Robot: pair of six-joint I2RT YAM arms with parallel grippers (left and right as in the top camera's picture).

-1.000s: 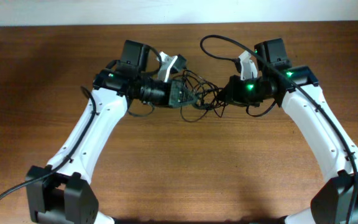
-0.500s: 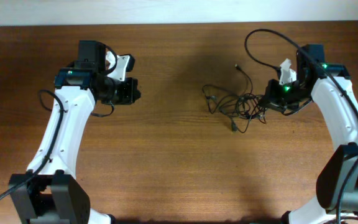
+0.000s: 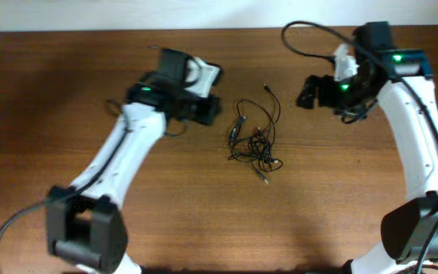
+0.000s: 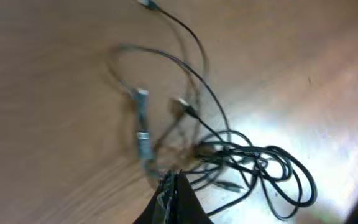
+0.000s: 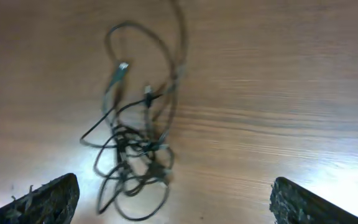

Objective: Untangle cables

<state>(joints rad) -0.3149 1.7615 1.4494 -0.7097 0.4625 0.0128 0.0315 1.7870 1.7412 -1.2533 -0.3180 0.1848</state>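
The cables [image 3: 254, 141] lie as a loose knotted clump of thin black wires at mid-table, one strand with a plug end reaching toward the back. My left gripper [image 3: 211, 110] is shut just left of the clump, with nothing seen between its fingers. In the left wrist view its closed tip [image 4: 174, 177] points at the cables [image 4: 241, 158]. My right gripper [image 3: 306, 92] stands wide open to the right of the clump, apart from it. The right wrist view shows its fingers [image 5: 42, 199] far apart, the cables [image 5: 135, 146] lying free on the wood beyond them.
The brown wooden table [image 3: 219, 213] ends at a white wall strip [image 3: 128, 15] along the back. A thick black arm cable [image 3: 303, 29] loops above the right arm. Both arm bases stand at the near edge.
The right gripper has opened and let go of the clump, pulling back from it. The clump has shifted left toward mid-table. The left arm has swung right, close to the clump.
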